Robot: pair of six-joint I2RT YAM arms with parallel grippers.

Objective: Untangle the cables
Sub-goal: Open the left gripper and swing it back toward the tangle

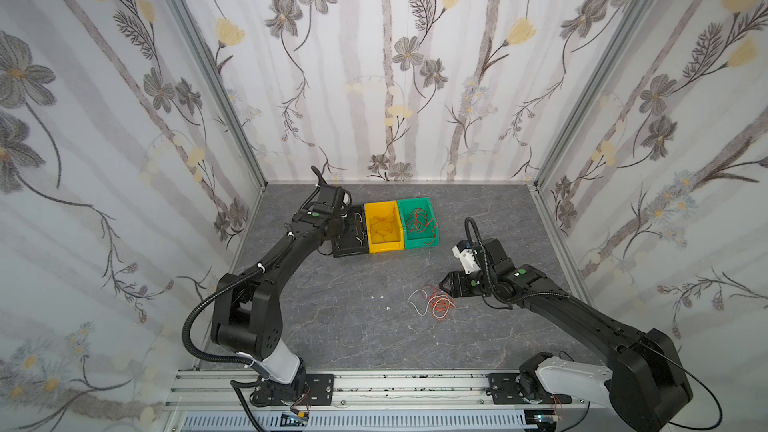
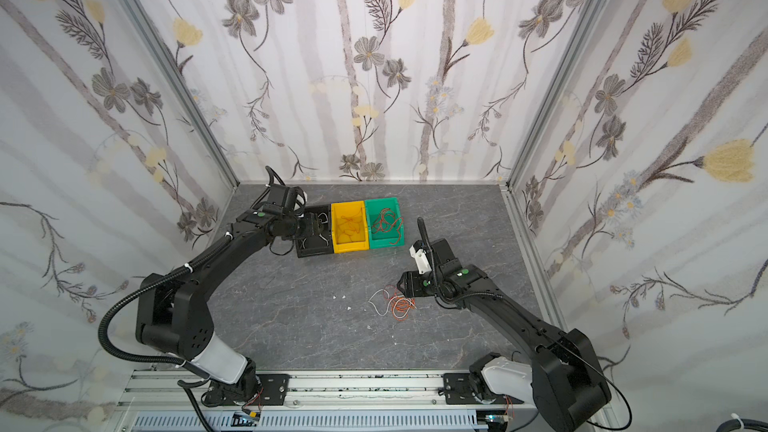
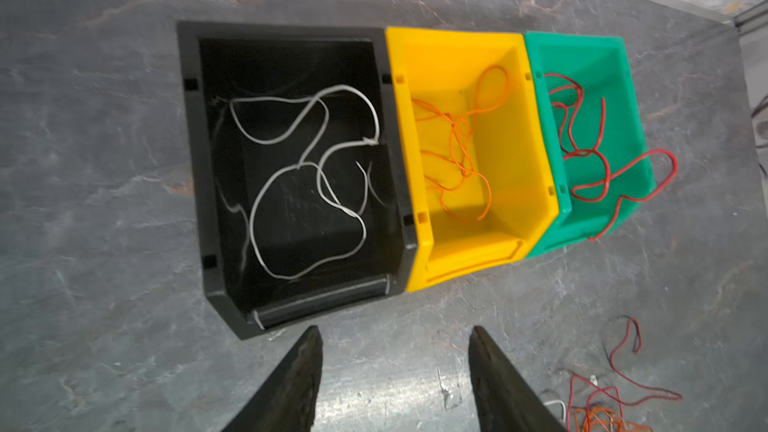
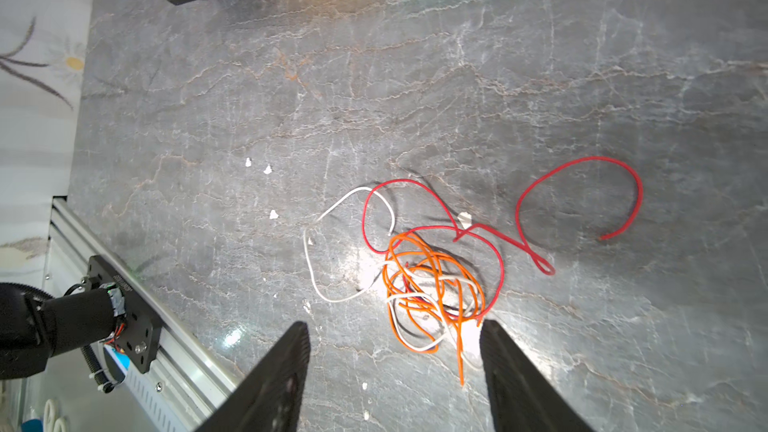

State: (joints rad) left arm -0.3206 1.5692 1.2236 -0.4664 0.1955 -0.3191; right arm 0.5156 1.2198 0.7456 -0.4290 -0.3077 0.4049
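Observation:
A tangle of cables (image 4: 432, 284) in red, orange and white lies on the grey table, seen in both top views (image 1: 434, 303) (image 2: 395, 303). My right gripper (image 4: 392, 326) hovers open just beside it, with nothing gripped. Over the black bin, my left gripper (image 3: 395, 330) is open and empty. Loose white cables (image 3: 309, 151) lie in the black bin (image 3: 191, 126). Orange cables (image 3: 457, 139) lie in the yellow bin (image 3: 528, 151). Red cables (image 3: 582, 155) lie in the green bin (image 3: 590, 56), one hanging over its edge.
The three bins (image 1: 384, 247) stand side by side at the back of the table, left of centre. Small white scraps (image 4: 268, 169) lie on the table near the tangle. An aluminium rail (image 1: 395, 384) with the arm bases runs along the front edge. Patterned walls enclose three sides.

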